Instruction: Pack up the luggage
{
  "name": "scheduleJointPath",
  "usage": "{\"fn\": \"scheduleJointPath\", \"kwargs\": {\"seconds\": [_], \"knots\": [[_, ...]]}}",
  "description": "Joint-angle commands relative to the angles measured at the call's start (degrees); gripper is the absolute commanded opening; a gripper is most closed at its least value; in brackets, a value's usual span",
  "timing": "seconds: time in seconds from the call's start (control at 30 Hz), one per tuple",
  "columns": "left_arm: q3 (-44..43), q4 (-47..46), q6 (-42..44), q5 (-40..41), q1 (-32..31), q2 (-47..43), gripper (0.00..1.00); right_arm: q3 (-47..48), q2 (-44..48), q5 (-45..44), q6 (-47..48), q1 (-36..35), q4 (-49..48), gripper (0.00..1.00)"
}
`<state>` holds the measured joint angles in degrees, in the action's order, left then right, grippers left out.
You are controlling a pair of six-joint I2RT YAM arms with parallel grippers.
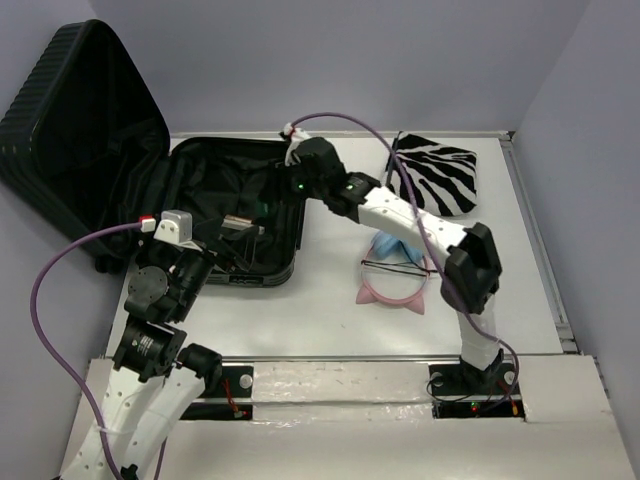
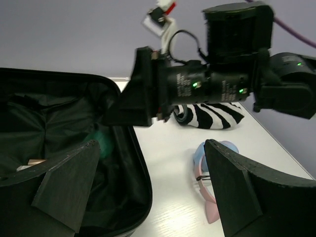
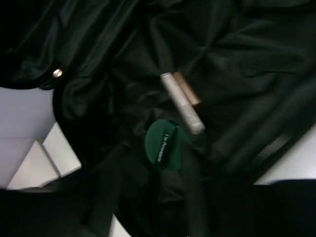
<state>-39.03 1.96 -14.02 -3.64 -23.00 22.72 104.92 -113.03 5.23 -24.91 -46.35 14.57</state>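
Observation:
The luggage (image 1: 200, 185), a large black ribbed suitcase, lies open at the left of the table with its lid (image 1: 80, 110) leaning up at the left. Its black lining (image 3: 237, 59) holds a silver tube (image 3: 181, 102) and a bronze tube (image 3: 187, 89). My right gripper (image 1: 287, 190) reaches over the case and is opening over a small round green item (image 3: 168, 145) just above the lining. The gripper also shows in the left wrist view (image 2: 111, 121). My left gripper (image 1: 222, 248) is wide open and empty over the case.
A zebra-striped pouch (image 1: 435, 175) lies at the back right. A pink cat-ear headband (image 1: 392, 292) and a blue item (image 1: 392, 248) lie on the white table right of the suitcase, under the right arm. The headband also shows in the left wrist view (image 2: 205, 190).

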Motion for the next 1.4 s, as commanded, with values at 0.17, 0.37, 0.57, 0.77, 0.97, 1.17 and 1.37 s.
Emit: {"fn": "scheduleJointPath", "kwargs": {"seconds": [0.17, 0.37, 0.57, 0.77, 0.97, 1.17, 1.37], "knots": [[-2.3, -2.2, 0.3, 0.5, 0.5, -0.4, 0.99, -9.6, 9.2, -12.3, 3.2, 4.7, 4.9, 0.72], [-2.3, -2.2, 0.3, 0.1, 0.1, -0.8, 0.99, -40.8, 25.6, -18.9, 0.6, 17.3, 6.3, 0.71], [-2.3, -2.2, 0.3, -0.1, -0.5, -0.7, 0.99, -53.8, 36.0, -22.6, -1.8, 22.0, 12.8, 0.71], [-2.3, -2.3, 0.2, -0.1, -0.7, -0.7, 0.99, -60.3, 42.3, -24.7, -5.9, 26.2, 14.3, 0.69], [-2.3, -2.3, 0.3, -0.1, -0.9, -0.8, 0.99, -63.9, 45.2, -21.2, -6.3, 27.9, 14.7, 0.60], [-2.3, -2.3, 0.3, -0.1, -0.9, -0.7, 0.99, -66.4, 46.6, -15.3, -7.5, 27.9, 14.9, 0.57], [-2.3, -2.3, 0.4, -0.1, -0.8, -0.9, 0.99, -65.8, 42.2, -14.4, -8.9, 27.9, 15.1, 0.57]]}}
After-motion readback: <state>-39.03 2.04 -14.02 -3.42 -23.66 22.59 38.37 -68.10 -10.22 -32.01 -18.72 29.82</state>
